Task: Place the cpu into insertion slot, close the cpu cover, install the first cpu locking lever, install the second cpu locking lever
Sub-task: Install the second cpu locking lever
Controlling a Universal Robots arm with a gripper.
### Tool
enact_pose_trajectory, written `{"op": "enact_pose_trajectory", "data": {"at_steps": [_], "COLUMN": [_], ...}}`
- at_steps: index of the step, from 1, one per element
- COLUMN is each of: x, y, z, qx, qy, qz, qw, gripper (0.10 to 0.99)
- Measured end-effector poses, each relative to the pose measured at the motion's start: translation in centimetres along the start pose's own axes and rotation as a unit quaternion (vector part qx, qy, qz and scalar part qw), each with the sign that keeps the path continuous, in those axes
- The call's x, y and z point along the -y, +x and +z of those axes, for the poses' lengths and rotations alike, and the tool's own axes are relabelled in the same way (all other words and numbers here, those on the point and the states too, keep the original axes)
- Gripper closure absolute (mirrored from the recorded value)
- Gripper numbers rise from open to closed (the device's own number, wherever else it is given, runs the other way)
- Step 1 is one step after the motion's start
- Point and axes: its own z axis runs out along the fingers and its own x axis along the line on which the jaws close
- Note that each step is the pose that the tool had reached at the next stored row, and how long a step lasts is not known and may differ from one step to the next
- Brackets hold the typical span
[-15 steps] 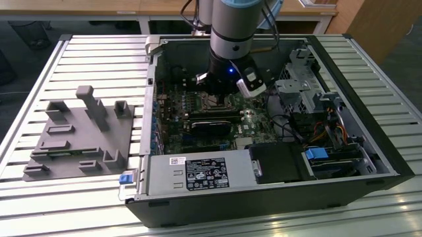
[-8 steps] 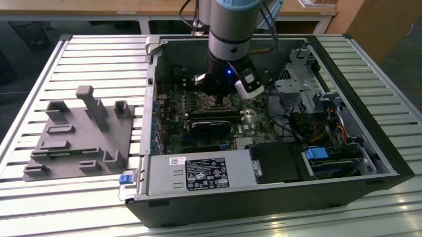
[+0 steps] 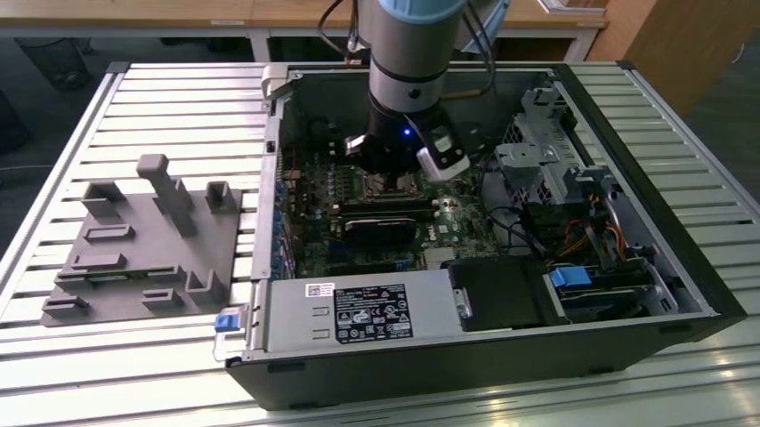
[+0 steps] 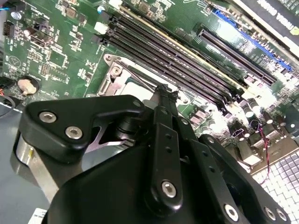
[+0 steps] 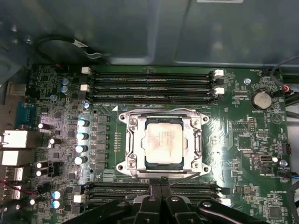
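We're seeing the black two-finger gripper (image 5: 160, 183) hanging low inside the open black PC case (image 3: 665, 267), right over the green motherboard (image 5: 243, 140). Its fingers (image 4: 164, 100) are pressed together, clenched w/ nothing between them, tip sitting just beside one edge of the small square socket, i.e. the insertion slot (image 5: 164, 145). The cpu (image 5: 163, 141), a flat pale beige-silver square chip, is lying seated in that slot. The cpu cover (image 5: 195, 140), a thin silver metal frame w/ a square window, is lying flat down around the chip. A thin metal lever (image 5: 184, 178) is showing near the slot edge closest to the fingertips; can't tell if it's latched. Long black memory slots (image 5: 152, 85) are running on two opposite sides of the slot. On the exterior view's left of the case, a grey plastic fixture block (image 3: 142, 245) is resting on the slatted metal table (image 3: 178, 98).
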Motion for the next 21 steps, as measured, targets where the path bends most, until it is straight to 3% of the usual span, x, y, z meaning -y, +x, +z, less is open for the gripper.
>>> {"op": "enact_pose_trajectory", "data": {"at_steps": [10,21], "x": [0.07,0.22], "y": [0.23,0.52], "z": [0.40,0.61], "qx": [-0.0001,-0.0001], "qy": [-0.0017,-0.0094], "qz": [0.000,0.000], "qw": [1.0000,1.0000], "gripper": [0.980,0.980]}}
